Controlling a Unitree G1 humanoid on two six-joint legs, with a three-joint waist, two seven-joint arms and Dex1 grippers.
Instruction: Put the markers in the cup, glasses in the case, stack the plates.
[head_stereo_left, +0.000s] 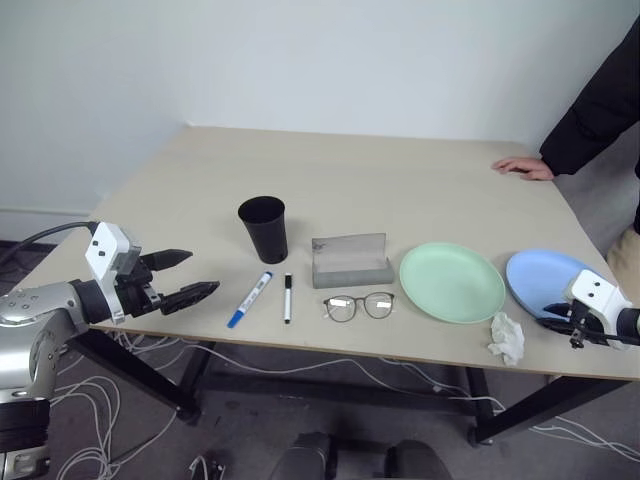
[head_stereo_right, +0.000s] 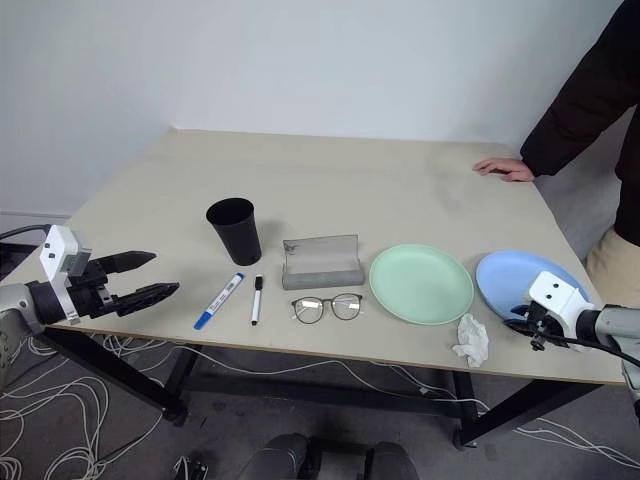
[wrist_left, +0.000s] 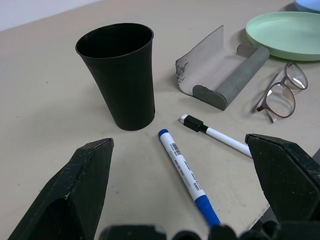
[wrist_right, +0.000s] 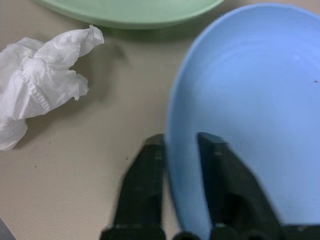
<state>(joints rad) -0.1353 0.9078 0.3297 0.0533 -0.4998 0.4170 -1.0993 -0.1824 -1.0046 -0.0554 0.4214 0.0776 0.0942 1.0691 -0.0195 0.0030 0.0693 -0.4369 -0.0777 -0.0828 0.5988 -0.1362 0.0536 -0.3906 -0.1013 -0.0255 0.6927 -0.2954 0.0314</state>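
Note:
At the table's right front, my right gripper (wrist_right: 180, 141) is closing on the near rim of the light blue plate (wrist_right: 250, 95), one finger above the rim and one below. The pale green plate (head_stereo_left: 452, 282) lies just left of it. My left gripper (head_stereo_left: 203, 272) hovers open off the table's left front edge, pointing at the black cup (head_stereo_left: 264, 228) and the two markers. The blue-capped marker (head_stereo_left: 249, 299) and the thin black-capped marker (head_stereo_left: 287, 297) lie side by side in front of the cup. The glasses (head_stereo_left: 360, 305) rest before the open grey case (head_stereo_left: 350, 262).
A crumpled white tissue (head_stereo_left: 507, 337) lies at the front edge between the two plates, close to my right gripper. A person's hand (head_stereo_left: 522, 167) rests on the table's far right corner, the dark sleeve above it. Cables run over the floor under the table.

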